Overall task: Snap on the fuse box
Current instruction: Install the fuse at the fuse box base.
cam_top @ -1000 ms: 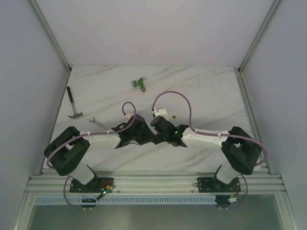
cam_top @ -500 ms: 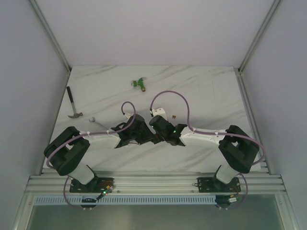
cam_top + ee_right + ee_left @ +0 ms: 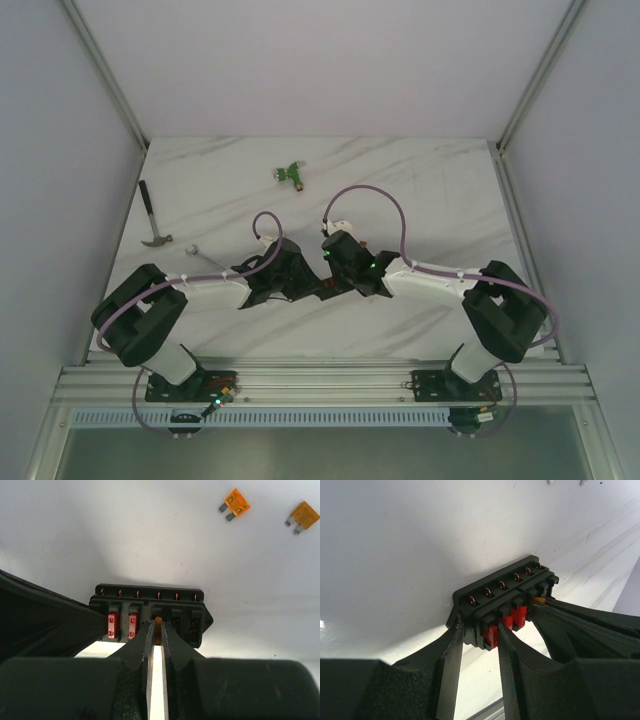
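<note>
The fuse box [image 3: 506, 596] is a black block with a row of slots, held just above the white table. Its near end sits between the fingers of my left gripper [image 3: 480, 632], which is shut on it. Two red fuses [image 3: 113, 625] fill its left slots in the right wrist view. My right gripper [image 3: 157, 628] is shut on a small orange fuse [image 3: 158, 622], whose tip stands at the third slot of the fuse box [image 3: 150, 596]. From above, both grippers meet at mid-table [image 3: 320, 278] and cover most of the box.
Two loose orange fuses [image 3: 234, 503] [image 3: 302, 516] lie on the table beyond the box. A hammer [image 3: 152, 230] rests at the left edge, a silver tool [image 3: 205, 257] near the left arm, and a green connector [image 3: 291, 174] at the back.
My right gripper has turned slightly, staying in place. The left arm and the fuse box have stayed still.
</note>
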You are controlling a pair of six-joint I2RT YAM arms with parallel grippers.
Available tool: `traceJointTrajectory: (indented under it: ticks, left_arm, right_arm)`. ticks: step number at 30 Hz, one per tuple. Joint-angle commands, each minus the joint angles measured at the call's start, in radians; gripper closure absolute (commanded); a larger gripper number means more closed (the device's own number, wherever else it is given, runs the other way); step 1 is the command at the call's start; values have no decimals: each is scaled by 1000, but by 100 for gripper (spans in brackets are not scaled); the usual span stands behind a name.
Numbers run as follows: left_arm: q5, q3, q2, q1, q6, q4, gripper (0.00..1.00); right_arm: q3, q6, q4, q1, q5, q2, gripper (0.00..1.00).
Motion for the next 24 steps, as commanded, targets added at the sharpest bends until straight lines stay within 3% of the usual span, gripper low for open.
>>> traceJointTrajectory:
  ticks: [1, 18, 24]
  left_arm:
    - [-33, -18, 12, 13, 31, -90, 58]
    - [-39, -28, 9, 13, 26, -90, 58]
    - [-43, -32, 7, 13, 29, -91, 59]
  right_arm:
    - [-47, -20, -206, -3, -50, 62, 100]
    - [-61, -12, -270, 54, -42, 273, 100]
    - [-68, -9, -275, 41, -15, 184, 100]
